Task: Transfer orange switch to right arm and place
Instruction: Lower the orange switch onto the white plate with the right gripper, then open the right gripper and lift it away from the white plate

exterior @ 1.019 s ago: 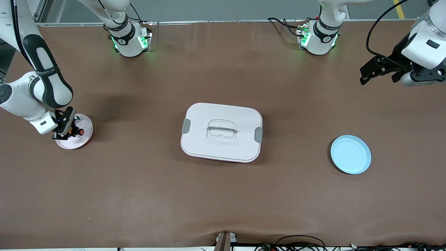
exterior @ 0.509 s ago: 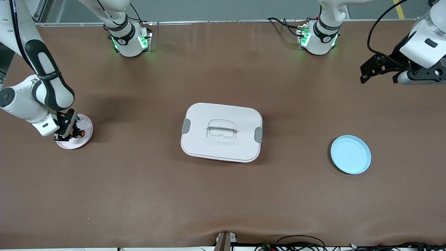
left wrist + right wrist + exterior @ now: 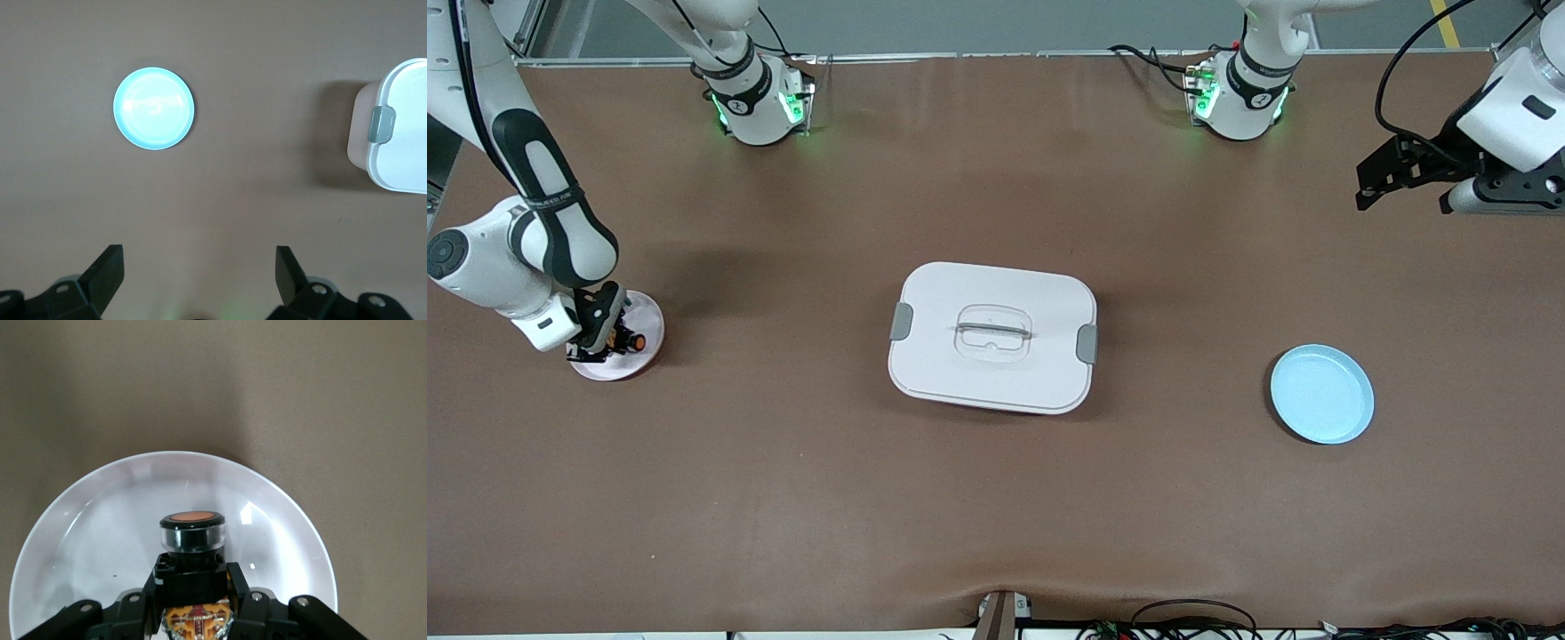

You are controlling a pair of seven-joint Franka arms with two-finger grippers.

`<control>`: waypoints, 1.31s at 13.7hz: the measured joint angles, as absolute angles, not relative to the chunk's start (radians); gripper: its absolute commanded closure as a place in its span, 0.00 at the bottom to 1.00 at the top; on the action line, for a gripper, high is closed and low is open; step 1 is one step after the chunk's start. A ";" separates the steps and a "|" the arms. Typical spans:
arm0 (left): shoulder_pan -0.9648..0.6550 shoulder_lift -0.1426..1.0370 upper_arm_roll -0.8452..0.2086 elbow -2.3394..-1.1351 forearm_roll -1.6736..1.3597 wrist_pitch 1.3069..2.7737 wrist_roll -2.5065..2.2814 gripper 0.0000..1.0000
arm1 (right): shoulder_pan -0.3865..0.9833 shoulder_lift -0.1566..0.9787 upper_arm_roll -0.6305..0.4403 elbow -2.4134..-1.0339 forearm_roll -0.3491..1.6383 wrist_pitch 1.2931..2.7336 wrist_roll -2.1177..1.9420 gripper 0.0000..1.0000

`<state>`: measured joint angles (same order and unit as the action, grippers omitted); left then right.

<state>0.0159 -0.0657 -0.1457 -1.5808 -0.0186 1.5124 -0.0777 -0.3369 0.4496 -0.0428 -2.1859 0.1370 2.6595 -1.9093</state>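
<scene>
Nearest the front camera, a round pale-blue plastic plate [image 3: 1321, 394] lay on the brown counter [image 3: 996, 516] toward the left arm's end. A little farther sat a white rectangular lidded box with grey side clips [image 3: 992, 336] at mid-counter. Toward the right arm's end, the right pincer [image 3: 601, 342] was closed on the small black orange switch with its round orange end [image 3: 633, 340], holding it low over a round white plate [image 3: 640, 324]. The left pincer [image 3: 1409, 178] hung wide and empty above bare counter, its arm waiting.
</scene>
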 measured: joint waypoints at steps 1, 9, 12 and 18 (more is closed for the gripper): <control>0.016 -0.066 -0.146 -1.581 -0.019 1.512 -0.078 0.00 | -0.337 0.451 -0.043 -2.181 0.137 2.660 -1.909 0.00; 0.024 -0.066 -0.146 -1.581 -0.019 1.512 -0.078 0.00 | -0.338 0.448 -0.040 -2.131 0.161 2.590 -1.887 0.00; 0.025 -0.066 -0.146 -1.580 -0.019 1.512 -0.078 0.00 | -0.338 0.437 -0.038 -2.055 0.172 2.440 -1.807 0.00; 0.028 -0.066 -0.145 -1.580 -0.019 1.512 -0.078 0.00 | -0.334 0.381 -0.025 -1.862 0.161 2.088 -1.497 0.00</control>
